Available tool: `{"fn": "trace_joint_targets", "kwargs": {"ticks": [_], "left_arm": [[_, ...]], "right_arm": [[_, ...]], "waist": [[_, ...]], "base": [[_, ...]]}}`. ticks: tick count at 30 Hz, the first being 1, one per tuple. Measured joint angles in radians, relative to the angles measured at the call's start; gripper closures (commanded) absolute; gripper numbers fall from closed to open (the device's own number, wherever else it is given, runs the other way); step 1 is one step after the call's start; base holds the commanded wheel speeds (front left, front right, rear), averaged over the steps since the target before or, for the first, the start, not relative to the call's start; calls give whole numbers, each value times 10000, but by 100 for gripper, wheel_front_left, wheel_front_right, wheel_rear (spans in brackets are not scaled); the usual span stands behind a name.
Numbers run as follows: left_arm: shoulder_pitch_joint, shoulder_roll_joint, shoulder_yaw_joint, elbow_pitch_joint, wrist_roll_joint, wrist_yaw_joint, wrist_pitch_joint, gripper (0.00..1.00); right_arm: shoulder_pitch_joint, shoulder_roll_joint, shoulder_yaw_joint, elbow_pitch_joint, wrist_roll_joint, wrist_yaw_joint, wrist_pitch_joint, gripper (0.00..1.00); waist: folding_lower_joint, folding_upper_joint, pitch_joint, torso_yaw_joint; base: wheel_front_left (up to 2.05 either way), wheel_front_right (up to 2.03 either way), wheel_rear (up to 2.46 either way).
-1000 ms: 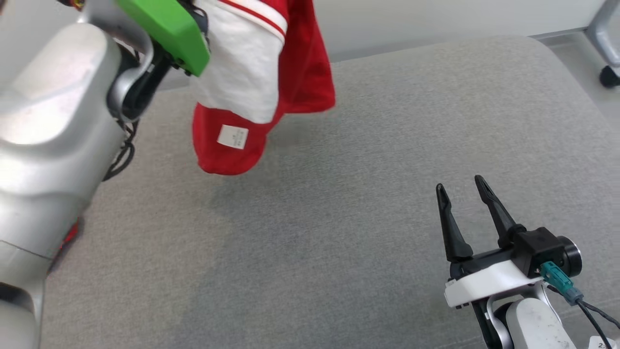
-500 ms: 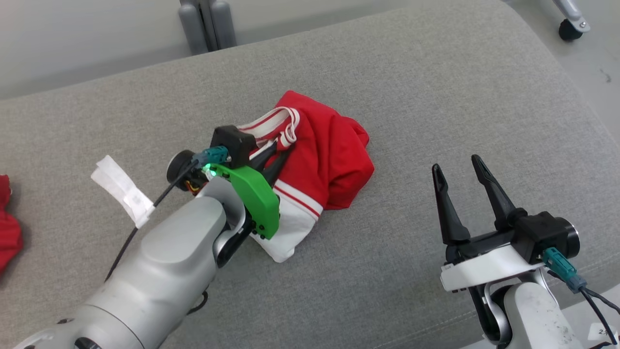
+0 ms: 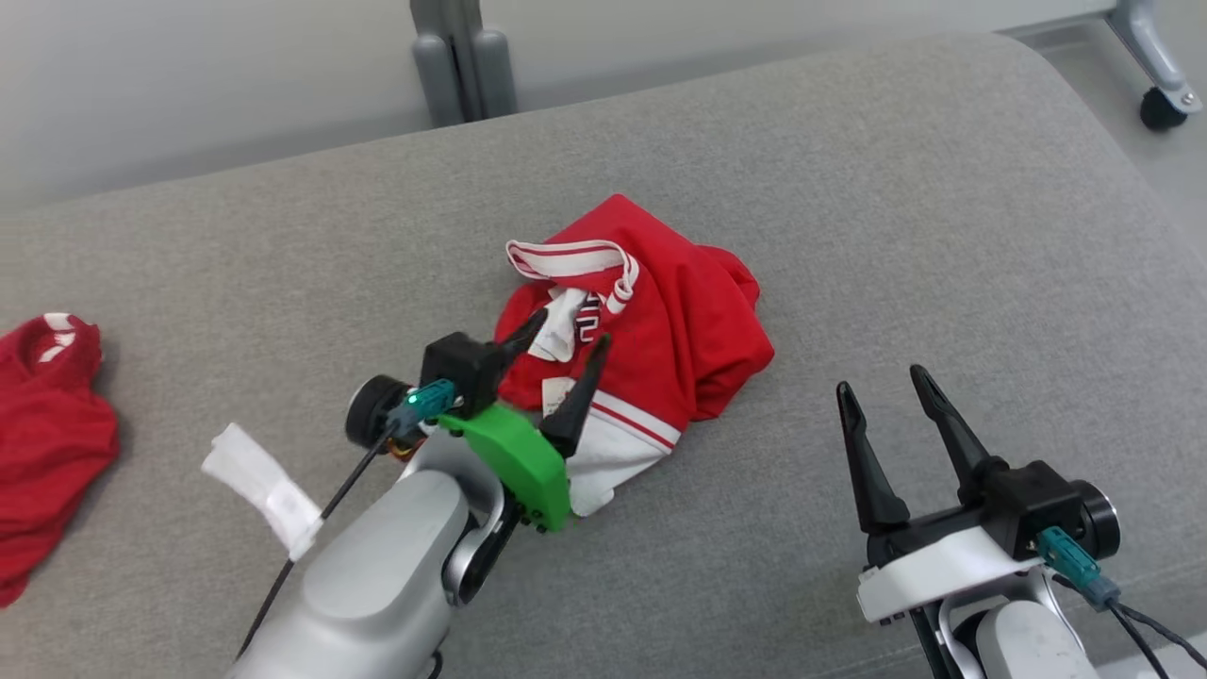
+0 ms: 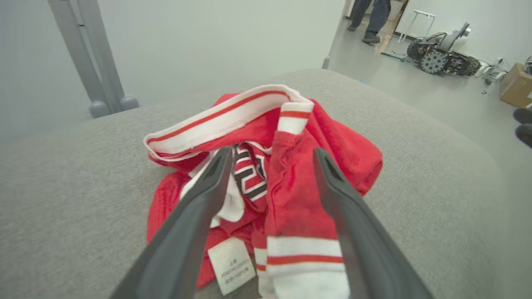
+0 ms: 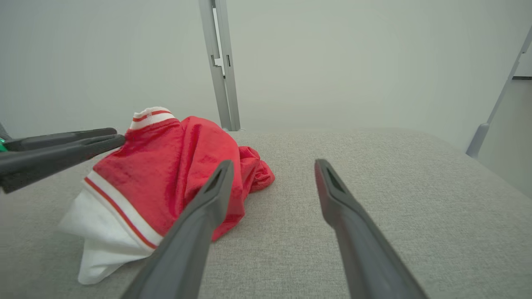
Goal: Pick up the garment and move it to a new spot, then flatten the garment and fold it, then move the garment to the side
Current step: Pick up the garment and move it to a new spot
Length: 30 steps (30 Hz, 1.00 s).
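The garment (image 3: 679, 321) lies in a crumpled heap on the grey cushion (image 3: 943, 236), a red jersey with a white sleeve and striped trim. My left gripper (image 3: 570, 332) is open, its two fingers spread over the heap's near-left part, gripping nothing. In the left wrist view, the left gripper (image 4: 272, 153) frames the garment (image 4: 291, 195), its black lettering and a small white tag (image 4: 230, 265). My right gripper (image 3: 879, 381) stands open over bare cushion to the right of the heap. In the right wrist view, the right gripper (image 5: 274, 163) has the garment (image 5: 166, 174) to its left.
Another red cloth (image 3: 47, 434) lies at the cushion's left edge. Grey posts (image 3: 462, 57) stand behind the cushion, and a caster wheel (image 3: 1165, 104) is at the far right. A person's legs (image 4: 374, 16) and a cardboard box (image 4: 515, 83) are on the floor beyond.
One second ago my left gripper held the garment hanging in the air. It lowered the garment onto the cushion and has now opened and let go. The head view has shifted; the right gripper stays open.
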Motion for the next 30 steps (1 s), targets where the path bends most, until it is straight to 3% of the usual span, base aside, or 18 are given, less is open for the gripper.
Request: {"fn": "trace_joint_targets", "kwargs": {"ticks": [6, 12, 17, 21, 24, 30], "left_arm": [[2497, 575, 2403, -2326, 1693, 899, 0, 0], [5294, 510, 4734, -4552, 3218, 1103, -2, 0], [7049, -77, 6479, -5871, 4203, 809, -2, 0], [8049, -493, 7465, -6512, 4719, 247, -2, 0], [8636, -650, 7816, -6744, 5258, -84, -2, 0], [9201, -836, 8324, -6989, 5843, -341, -2, 0]], "right_arm": [[286, 2, 127, 113, 123, 0, 2, 0], [678, 6, 119, 173, 268, 0, 0, 0], [1078, 6, -127, 167, 128, 0, 0, 0], [1501, 6, -359, 82, 88, 0, 0, 0], [1935, 2, -512, -21, 169, 0, 0, 0], [2641, 2, -748, -268, 153, 0, 0, 0]], "waist": [[0, 0, -613, 888], [0, 0, -1173, 1797], [0, 0, -1634, 2397], [0, 0, -2046, 2664], [0, 0, -2332, 2797], [-1, 0, -2766, 2964]], "base": [[0, 0, 0], [0, 0, 0], [0, 0, 0], [0, 0, 0], [0, 0, 0], [0, 0, 0]]}}
